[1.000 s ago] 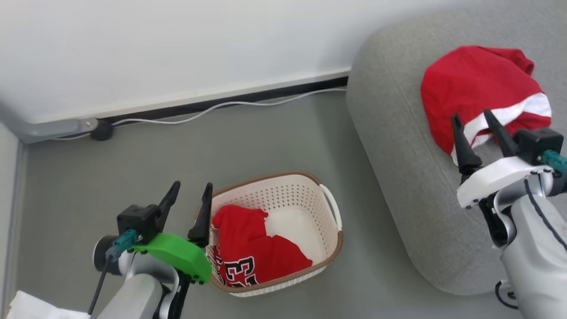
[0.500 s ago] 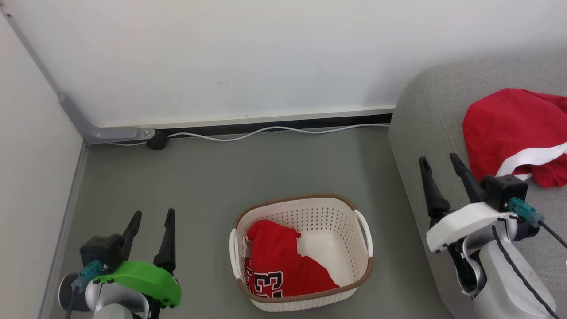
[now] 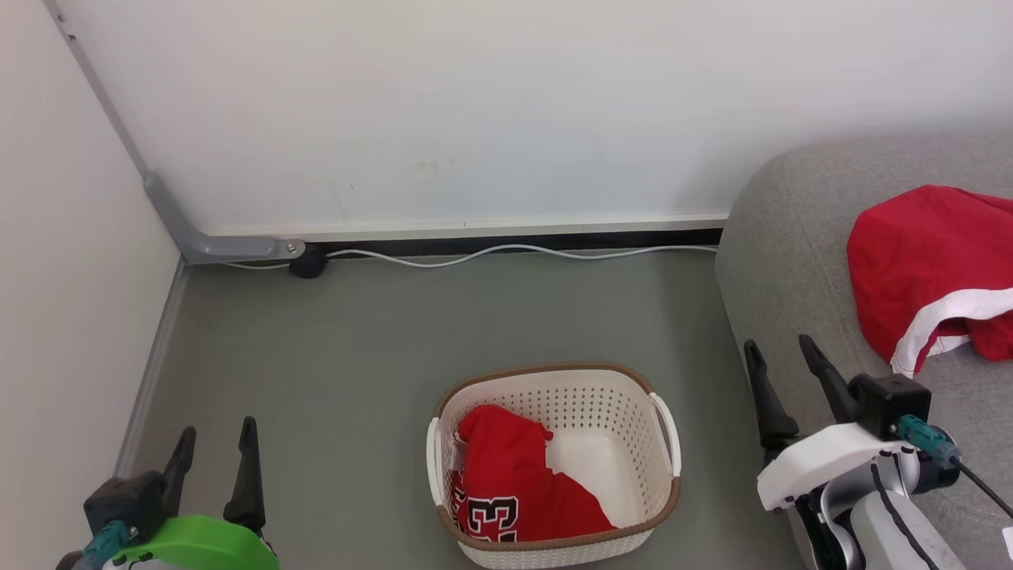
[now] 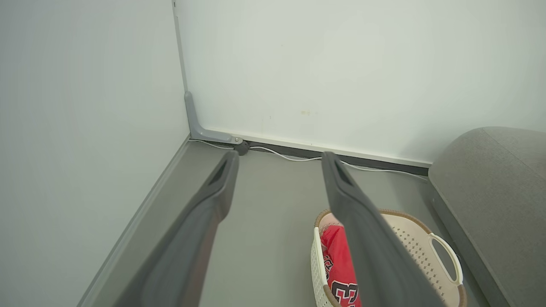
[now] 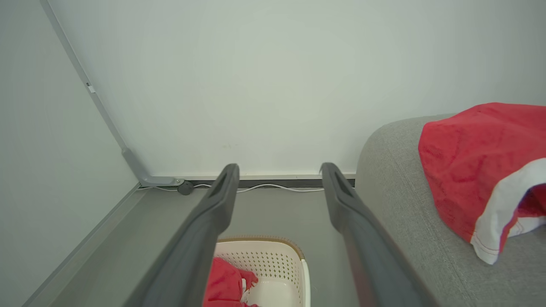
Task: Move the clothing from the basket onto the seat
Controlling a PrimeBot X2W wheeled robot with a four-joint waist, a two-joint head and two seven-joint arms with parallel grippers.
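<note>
I see both arms sitting low at the bottom of the head view, wrists near the frame's edge and fingers pointing up toward the wall (image 3: 475, 119).

My left gripper (image 3: 218, 427) is at the lower left, above the grey floor (image 3: 356, 340). Its green wrist shell is partly cut off by the frame. The two dark fingers stand spread apart with nothing between them, and it is well to the left of the basket (image 3: 589, 400). In the left wrist view the fingers frame the room's corner, with the basket low beside the right finger.

My right gripper (image 3: 776, 345) is at the lower right on its white wrist shell. Its fingers lean slightly left, are likewise parted and empty. It sits by the rounded front edge of the seat (image 3: 791, 237), between the basket and the red garment (image 3: 926, 261).

That garment, with its white hem band, lies crumpled on the seat, apart from the fingers. The jersey (image 3: 514, 491) is bunched against the basket's left side with its numerals at the near end, leaving the right of the basket's bottom bare. The basket stands on the floor just beside the seat. A white cable (image 3: 506, 252) runs along the foot of the wall.
</note>
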